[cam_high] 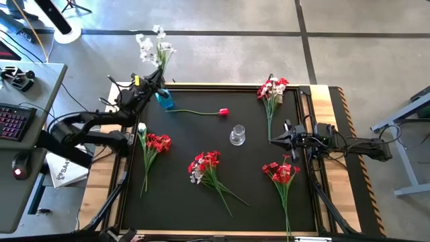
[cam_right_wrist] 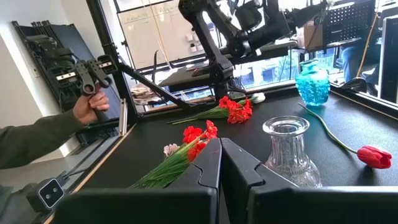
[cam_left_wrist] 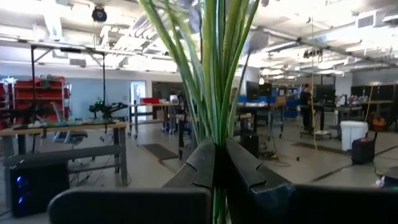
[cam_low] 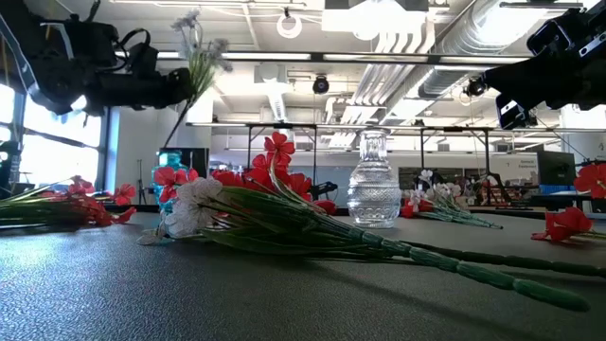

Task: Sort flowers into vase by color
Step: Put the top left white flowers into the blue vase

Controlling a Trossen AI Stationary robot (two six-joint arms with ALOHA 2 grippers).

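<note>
I am holding a white sprig by its thin, bendy stems in the clamped left hand, while the right hand is resting closed and empty.

A: What stands around the black table mat?

B: A pale wooden table edge borders it; to one side is a grey desk with a keyboard lit in pink and a dark computer mouse; the floor is grey tiles.

A: And behind?

B: A person's green sleeve; workshop benches.
</note>
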